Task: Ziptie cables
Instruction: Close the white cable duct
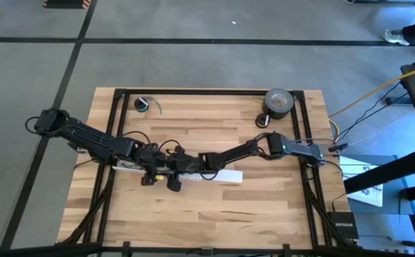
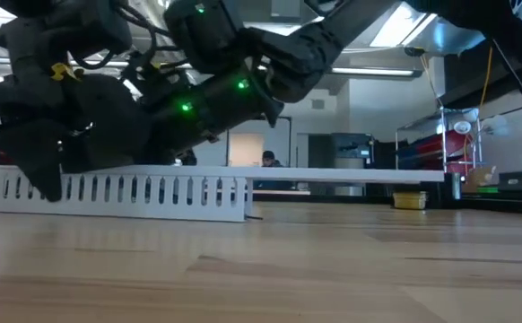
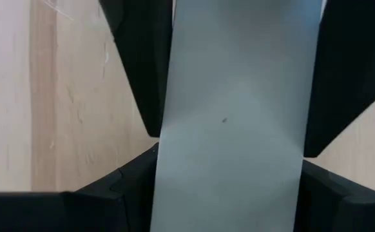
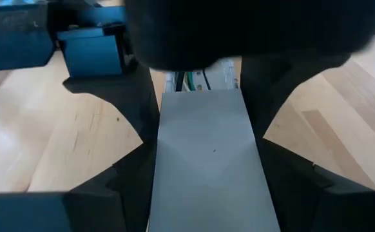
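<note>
A long white slotted strip lies on the wooden table, with a flat white cover on top that juts out past its right end. The cables, green and grey wires, show inside the strip just beyond the cover's far end. My left gripper points steeply down and is shut on the strip's left part. My right gripper slants in from the table's right and is part open around the flat cover. The zipties are out of view. My left gripper has the white strip's flat top between its two fingers, one on each long edge. The fingers come from above and lie across the strip, which rests on the table. My right gripper has the flat cover's two long edges between its part-open fingers. It comes slanting down from the table's right side, pointing along the cover, which stays level on the slotted strip.
A roll of dark tape sits at the table's far right, and a small coil with a green wire at the far left. Black frame rails run around the table. A person sits in the room beyond.
</note>
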You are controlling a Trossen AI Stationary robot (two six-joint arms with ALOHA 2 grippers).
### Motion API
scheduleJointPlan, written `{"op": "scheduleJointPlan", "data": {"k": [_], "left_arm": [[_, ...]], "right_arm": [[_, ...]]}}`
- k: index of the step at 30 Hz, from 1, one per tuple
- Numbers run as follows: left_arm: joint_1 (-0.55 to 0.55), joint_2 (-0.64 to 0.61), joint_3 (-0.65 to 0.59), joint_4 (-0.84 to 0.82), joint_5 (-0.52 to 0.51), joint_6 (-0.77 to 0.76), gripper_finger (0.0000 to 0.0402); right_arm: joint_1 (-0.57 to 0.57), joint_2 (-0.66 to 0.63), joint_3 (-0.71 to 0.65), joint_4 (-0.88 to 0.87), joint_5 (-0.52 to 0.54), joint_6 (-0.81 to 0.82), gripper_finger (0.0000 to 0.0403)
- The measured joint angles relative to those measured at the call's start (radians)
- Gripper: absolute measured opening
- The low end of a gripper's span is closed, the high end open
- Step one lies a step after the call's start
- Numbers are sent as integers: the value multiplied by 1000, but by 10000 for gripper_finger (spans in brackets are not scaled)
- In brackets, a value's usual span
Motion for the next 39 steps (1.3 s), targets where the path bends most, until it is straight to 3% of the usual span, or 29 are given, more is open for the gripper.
{"op": "scheduleJointPlan", "data": {"k": [14, 20, 26, 35, 39], "left_arm": [[-4, -5, -3, -22, 6, -21, 235], [-3, -5, -2, -23, 7, -24, 235], [-3, -5, -2, -20, 8, -22, 235], [-3, -5, -3, -15, 7, -21, 235], [-3, -4, -5, 9, 8, -14, 235]], "right_arm": [[-12, 46, 89, -39, -1, -20, 218], [-12, 36, 91, -90, -6, 8, 250], [-13, -22, 88, -255, -58, 7, 271], [-13, -167, 88, -550, -57, -78, 262], [-12, -214, 88, -763, -62, -85, 250]]}}
